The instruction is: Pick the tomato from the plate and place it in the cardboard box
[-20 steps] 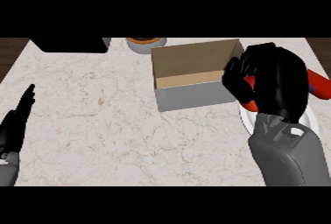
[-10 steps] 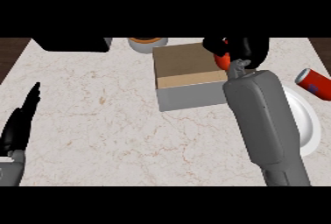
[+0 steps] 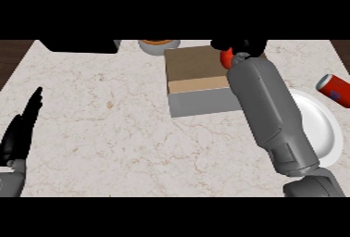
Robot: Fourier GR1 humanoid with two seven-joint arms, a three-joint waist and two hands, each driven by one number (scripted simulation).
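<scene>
1. The tomato shows as a red patch over the cardboard box's interior, a little right of its middle, mostly hidden by the right robot hand and its grey forearm.
2. The right robot hand is curled round the tomato and grips it; its dark fingers show above and beside the red patch.
3. The cardboard box sits open-topped on the worktop, with a brown interior and a grey near wall. The tomato appears to be over the box's interior; whether it touches the right rim cannot be told.
4. The white plate lies to the right of the box, partly under the forearm, and carries no tomato.
5. A red can lies just beyond the plate's far right side. A round container and a dark object sit at the far edge.
6. The left robot hand rests open at the left edge, fingers straight.
7. Step in hand, as judged: placing. To do it well, keep the tomato over the brown interior, lower it, and only then release the fingers.
8. Risk, as judged: releasing over the rim may let the tomato roll outside the box.
</scene>
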